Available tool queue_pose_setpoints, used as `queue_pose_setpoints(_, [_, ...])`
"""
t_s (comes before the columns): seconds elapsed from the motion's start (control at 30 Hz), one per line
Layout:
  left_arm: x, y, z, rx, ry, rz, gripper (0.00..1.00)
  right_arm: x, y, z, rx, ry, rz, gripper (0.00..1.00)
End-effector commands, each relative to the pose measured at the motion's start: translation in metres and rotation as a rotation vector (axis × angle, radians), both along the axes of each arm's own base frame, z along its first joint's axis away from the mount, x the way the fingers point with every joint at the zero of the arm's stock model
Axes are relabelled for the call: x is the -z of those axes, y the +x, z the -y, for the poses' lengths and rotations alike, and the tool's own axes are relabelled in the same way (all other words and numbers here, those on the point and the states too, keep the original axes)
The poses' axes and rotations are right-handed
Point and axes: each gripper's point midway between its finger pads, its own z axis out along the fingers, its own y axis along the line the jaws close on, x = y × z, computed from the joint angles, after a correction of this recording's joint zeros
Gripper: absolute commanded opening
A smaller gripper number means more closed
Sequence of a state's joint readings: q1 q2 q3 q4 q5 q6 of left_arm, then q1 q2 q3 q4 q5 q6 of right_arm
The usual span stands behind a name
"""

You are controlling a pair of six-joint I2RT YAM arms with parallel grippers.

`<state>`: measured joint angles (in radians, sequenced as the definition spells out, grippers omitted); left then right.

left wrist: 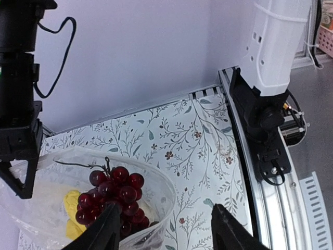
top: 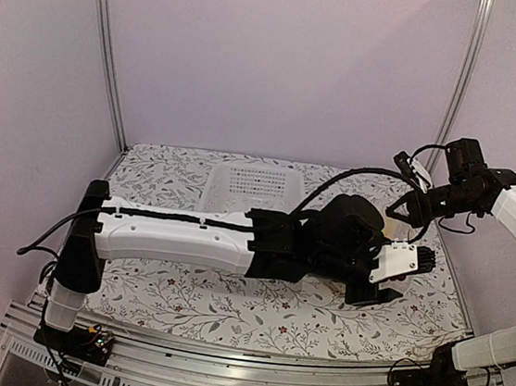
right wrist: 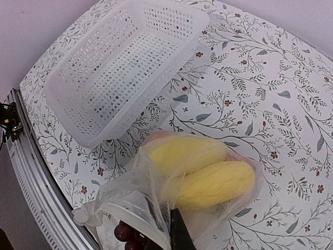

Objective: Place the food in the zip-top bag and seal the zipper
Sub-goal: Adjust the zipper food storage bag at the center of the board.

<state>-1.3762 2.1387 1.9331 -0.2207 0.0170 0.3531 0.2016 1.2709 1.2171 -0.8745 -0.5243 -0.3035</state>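
Tabletop [top: 181,296] holds basket [top: 249,187]; left arm [top: 179,235] apparently hides bag [right wrist: 122,194].

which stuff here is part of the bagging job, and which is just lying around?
Job:
zip-top bag
grape bunch, in the bag
two yellow pieces, in the bag

Lying about:
white perforated basket
floral table cover

The zip-top bag [right wrist: 130,200] is clear, glossy, crinkled plastic film. The grape bunch [left wrist: 112,195] has smooth, shiny beads. The two yellow pieces [right wrist: 208,182] look matt. The basket [right wrist: 151,86] is white perforated plastic with a faint sheen. The floral table cover [right wrist: 250,88] looks matt, the edge rail [left wrist: 276,208] is brushed metal, and the left arm's shell [top: 169,239] is smooth white plastic.
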Motion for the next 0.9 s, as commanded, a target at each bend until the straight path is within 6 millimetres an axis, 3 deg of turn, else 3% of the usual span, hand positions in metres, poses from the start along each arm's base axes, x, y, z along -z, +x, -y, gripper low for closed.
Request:
queue_pose_setpoints(0.0, [0.053,0.007,-0.001,0.031,0.22,0.041,0.61,-0.014,-0.006,0.002,-0.003,0.007,0.047,0.0])
queue_pose_setpoints(0.2, [0.095,0.035,0.005,0.0,0.3,0.037,0.56,-0.013,-0.009,0.002,-0.004,0.006,0.032,0.0])
queue_pose_setpoints(0.33, [0.113,0.037,0.005,-0.007,0.332,0.02,0.56,-0.013,-0.008,0.002,-0.002,0.01,0.026,0.0])
queue_pose_setpoints(0.43, [0.119,0.041,0.005,-0.038,0.34,0.023,0.55,-0.013,-0.009,0.003,0.003,0.005,0.023,0.0])
queue_pose_setpoints(0.67, [0.128,0.051,0.011,-0.06,0.344,0.115,0.39,-0.007,-0.009,0.005,0.012,-0.008,0.006,0.0])
queue_pose_setpoints(0.87, [0.128,0.062,0.026,-0.095,0.295,0.223,0.37,-0.006,-0.009,0.003,0.009,-0.001,-0.006,0.0])
